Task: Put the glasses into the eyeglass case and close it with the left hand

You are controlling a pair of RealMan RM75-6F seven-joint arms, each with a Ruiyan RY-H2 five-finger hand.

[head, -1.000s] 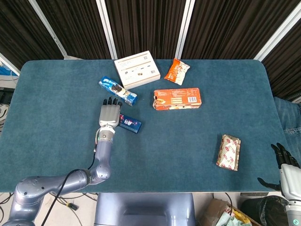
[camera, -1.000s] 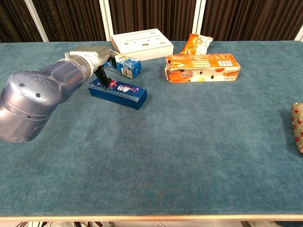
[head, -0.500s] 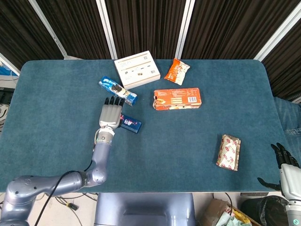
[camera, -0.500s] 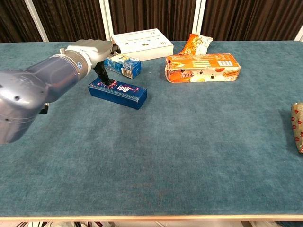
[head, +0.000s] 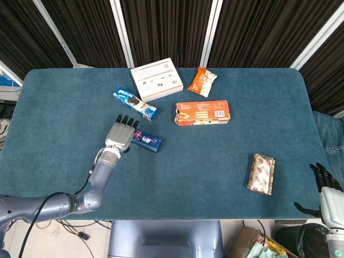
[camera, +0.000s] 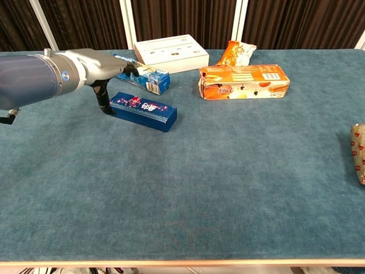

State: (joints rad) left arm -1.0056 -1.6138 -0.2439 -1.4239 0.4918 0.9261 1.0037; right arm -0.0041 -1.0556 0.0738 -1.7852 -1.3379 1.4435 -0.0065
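Glasses and eyeglass case show nowhere on the desk [head: 64,107], so the left robot hand [head: 120,135], fingers spread beside the dark blue box [camera: 142,111], risks grabbing that instead.

Both views are bright and evenly lit from overhead, the colours clear. Shadows are soft and short, hugging the boxes on the blue table [head: 226,156]. Faint sheen shows on the left arm [camera: 34,80]. The dark curtains [head: 161,27] far behind stay nearly black. Focus is sharp throughout; the head view bows slightly at its edges.
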